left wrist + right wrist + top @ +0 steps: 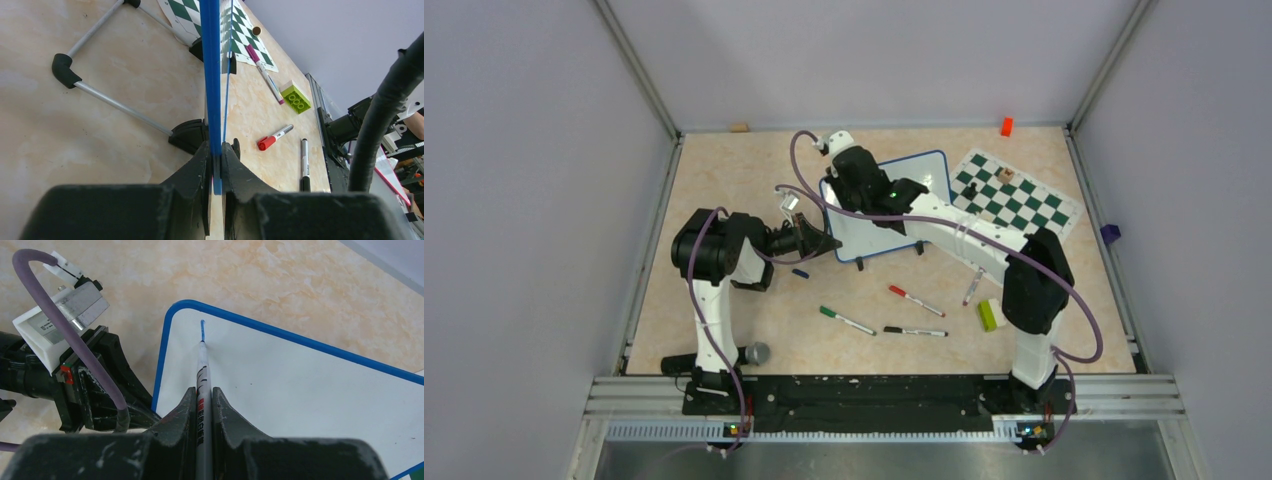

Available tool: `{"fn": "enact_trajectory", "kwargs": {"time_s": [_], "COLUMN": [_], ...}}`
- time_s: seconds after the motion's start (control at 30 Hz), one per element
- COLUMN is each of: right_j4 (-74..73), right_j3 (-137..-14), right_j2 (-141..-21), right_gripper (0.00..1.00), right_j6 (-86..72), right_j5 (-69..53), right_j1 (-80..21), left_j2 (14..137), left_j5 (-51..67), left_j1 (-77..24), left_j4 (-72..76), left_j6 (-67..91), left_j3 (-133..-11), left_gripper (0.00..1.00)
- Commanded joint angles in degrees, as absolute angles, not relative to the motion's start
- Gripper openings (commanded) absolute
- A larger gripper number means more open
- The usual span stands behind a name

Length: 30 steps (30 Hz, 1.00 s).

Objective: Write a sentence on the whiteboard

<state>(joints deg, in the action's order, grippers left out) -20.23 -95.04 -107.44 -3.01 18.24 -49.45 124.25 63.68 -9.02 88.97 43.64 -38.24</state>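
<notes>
Now the left tool (216,152) clamps the whiteboard (310,390) by its edge, the right tool (202,396) holding a marker (201,360) against it.

Blue-framed whiteboard (932,178) propped aslant; sentence (202,330) just one blue stroke.

A: What sits on the tabletop (724,180)?
B: Whiteboard (932,172) on its feet, chess mat (1014,195) beside it, far right. Nearer: green marker (847,320), red marker (915,300), black marker (914,331), pink marker (973,287), a lime brick (988,315), a blue cap (800,272).
</notes>
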Motion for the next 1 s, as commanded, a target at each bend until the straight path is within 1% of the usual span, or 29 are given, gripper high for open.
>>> {"fn": "enact_trajectory", "kwargs": {"time_s": [0.0,0.3,0.63,0.97], "right_j4": [-20.9,-21.0,-20.5,-20.4], "right_j3": [-94.3,-94.6,-95.4,-96.2], "right_j2": [-105.3,-104.8,-101.5,-102.6], "right_gripper": [0.0,0.0,0.0,0.0], "right_j6": [-3.2,-3.1,-3.4,-3.4], "right_j5": [19.6,19.6,19.1,20.3], "right_j1": [-50.0,-50.0,-49.9,-49.5], "left_j2": [122.6,122.7,122.7,122.7], "left_j5": [67.6,67.5,67.5,67.3], "left_j1": [-10.3,-10.3,-10.3,-10.2], "left_j4": [92.8,92.8,92.8,92.8], "left_j6": [42.3,42.3,42.5,42.6], "left_j3": [-37.9,-37.9,-38.0,-38.0], "left_gripper": [0.07,0.07,0.07,0.07]}}
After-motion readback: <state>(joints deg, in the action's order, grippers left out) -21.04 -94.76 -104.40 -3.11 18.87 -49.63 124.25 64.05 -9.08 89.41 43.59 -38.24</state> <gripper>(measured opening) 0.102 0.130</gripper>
